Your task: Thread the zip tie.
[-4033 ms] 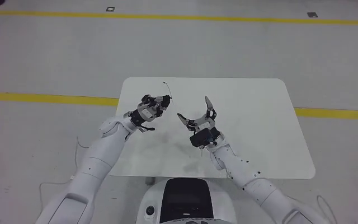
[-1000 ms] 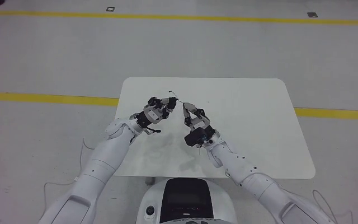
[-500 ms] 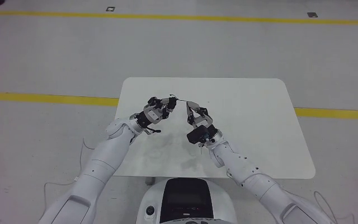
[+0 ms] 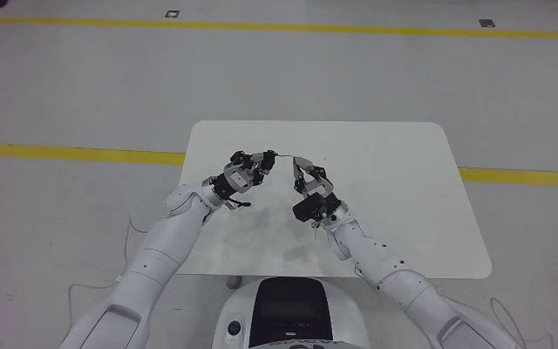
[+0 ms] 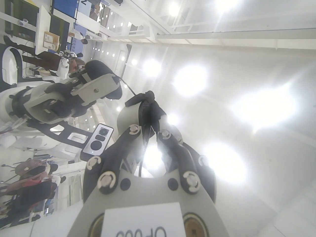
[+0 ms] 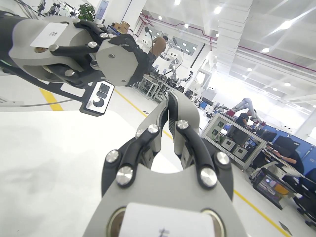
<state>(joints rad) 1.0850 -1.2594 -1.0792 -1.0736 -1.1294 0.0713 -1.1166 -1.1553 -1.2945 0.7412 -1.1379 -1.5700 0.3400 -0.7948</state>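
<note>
Both arms are held above the counter (image 4: 410, 218), left of its middle and nearer its far edge.

Left gripper (image 4: 264, 162) (image 5: 147, 98): jaws fully closed, pinching the black zip tie (image 4: 276, 155) (image 6: 159, 85) at their tips. A length of the tie trails back between the jaws toward the wrist.

Right gripper (image 4: 302, 167) (image 6: 168, 100): jaws pressed together with no visible gap. The tie's thin strand enters at their tips.

The 2 grippers point at each other, tips near but apart. A short strand of tie spans the gap, in the air above the counter. The tie's head is too small to make out.
</note>
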